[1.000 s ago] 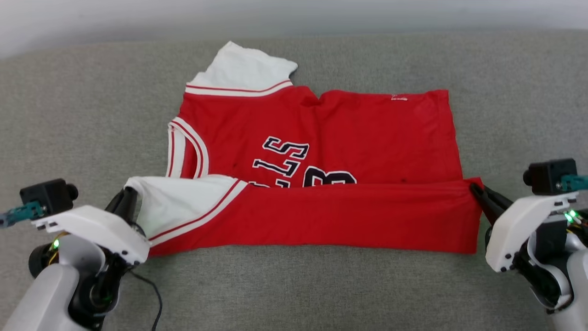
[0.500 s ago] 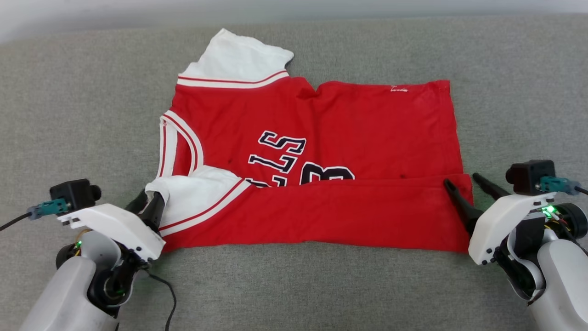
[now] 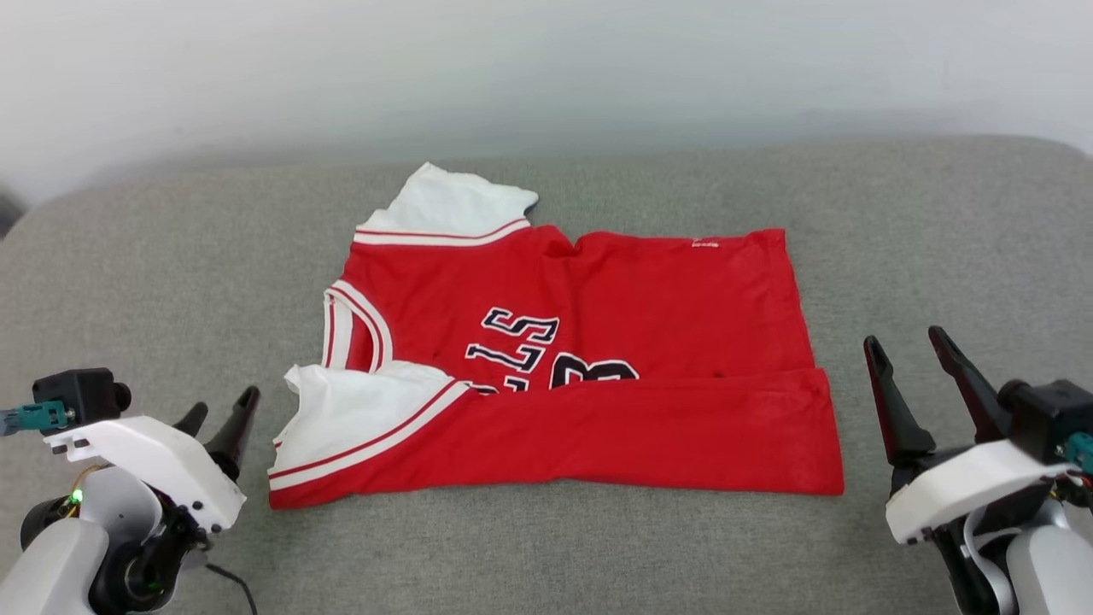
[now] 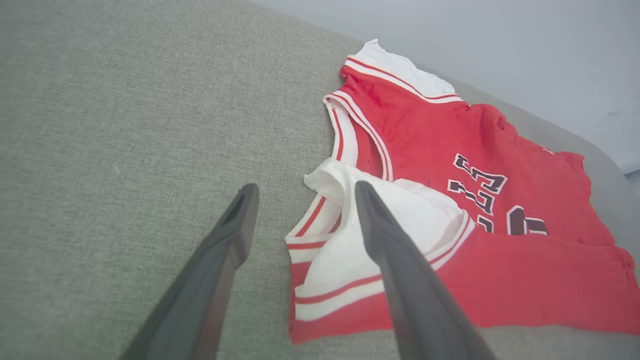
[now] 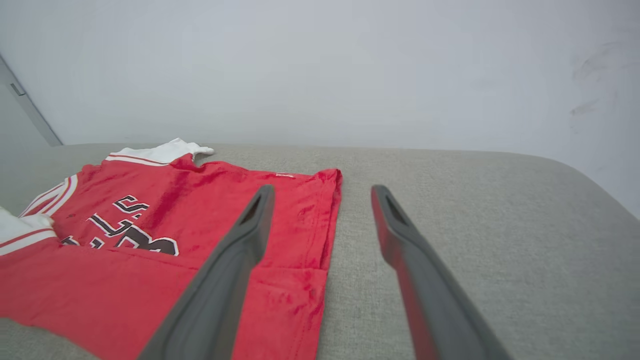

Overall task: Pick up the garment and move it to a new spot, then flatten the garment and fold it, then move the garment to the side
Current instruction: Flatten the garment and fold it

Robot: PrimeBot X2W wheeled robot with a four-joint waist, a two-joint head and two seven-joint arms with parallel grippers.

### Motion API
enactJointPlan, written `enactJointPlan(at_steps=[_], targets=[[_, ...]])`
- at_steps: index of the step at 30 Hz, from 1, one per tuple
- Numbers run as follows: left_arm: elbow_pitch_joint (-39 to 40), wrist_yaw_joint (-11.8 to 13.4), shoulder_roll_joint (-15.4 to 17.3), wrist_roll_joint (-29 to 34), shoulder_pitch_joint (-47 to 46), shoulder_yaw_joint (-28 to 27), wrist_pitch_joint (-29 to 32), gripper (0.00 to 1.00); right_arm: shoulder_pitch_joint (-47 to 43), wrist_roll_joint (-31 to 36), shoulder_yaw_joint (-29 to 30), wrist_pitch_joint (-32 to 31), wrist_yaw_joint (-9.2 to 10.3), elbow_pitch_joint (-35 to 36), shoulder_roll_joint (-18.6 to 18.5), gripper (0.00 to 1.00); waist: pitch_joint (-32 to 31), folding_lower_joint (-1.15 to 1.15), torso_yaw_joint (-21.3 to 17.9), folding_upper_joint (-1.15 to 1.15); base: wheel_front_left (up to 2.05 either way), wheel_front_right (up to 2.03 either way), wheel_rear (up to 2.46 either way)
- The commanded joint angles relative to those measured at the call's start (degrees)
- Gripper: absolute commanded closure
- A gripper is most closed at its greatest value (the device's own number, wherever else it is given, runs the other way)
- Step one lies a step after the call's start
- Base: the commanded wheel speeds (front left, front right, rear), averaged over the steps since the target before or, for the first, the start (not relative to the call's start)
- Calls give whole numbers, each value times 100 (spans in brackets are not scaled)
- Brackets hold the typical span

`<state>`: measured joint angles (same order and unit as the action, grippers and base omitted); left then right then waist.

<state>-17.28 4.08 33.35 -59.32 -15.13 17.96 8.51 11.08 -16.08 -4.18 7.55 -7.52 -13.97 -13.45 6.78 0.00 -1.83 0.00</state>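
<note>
ITEM: garment (image 3: 683, 307). Red jersey with white short sleeves and red-and-white striped trim at the neck and sleeve seams.

WRITING: black, white-outlined block letters, turned sideways in the head view. An "S" and an "L" can be read. The next letter is cut by a fold. Beside them is a large digit "3", its near part covered. A small white mark (image 3: 705, 243) sits at the far edge near the hem, too small to read.

HIDDEN: the start of the word and any other digit lie under the folded band. The underside cannot be seen.

CONDITION: lies flat, collar end toward the robot's left and hem toward its right. The near long edge is folded over the front as a red band. The near sleeve lies on top of that band at the collar end. The far sleeve sticks out past the far edge.

cushion (image 3: 546, 547): grey woven fabric, under the garment and showing past it on every side.

left gripper (image 3: 220, 412): just off the garment's near collar corner, fingers spread apart, holding nothing.

right gripper (image 3: 903, 338): just off the garment's near hem corner, fingers spread apart, holding nothing.

wall (image 3: 546, 68): pale and plain, beyond the garment's far edge.
</note>
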Motion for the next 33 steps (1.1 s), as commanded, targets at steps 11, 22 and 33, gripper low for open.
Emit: enactJointPlan(at_steps=[11,22,33], targets=[[427,263,707,-125,255,475,1671,0,-1013,423,279,-341,6,1430,541,0,-398,0,-430,0,0,0,0],[-259,426,817,-165,7,811,2640,0,-918,329,69,-451,6,1816,759,0,152,0,-962,0,0,0,0],[-822,81,210,-539,1,1019,2932,100,-788,361,169,-450,6,1779,654,0,368,0,-937,0,0,0,0]])
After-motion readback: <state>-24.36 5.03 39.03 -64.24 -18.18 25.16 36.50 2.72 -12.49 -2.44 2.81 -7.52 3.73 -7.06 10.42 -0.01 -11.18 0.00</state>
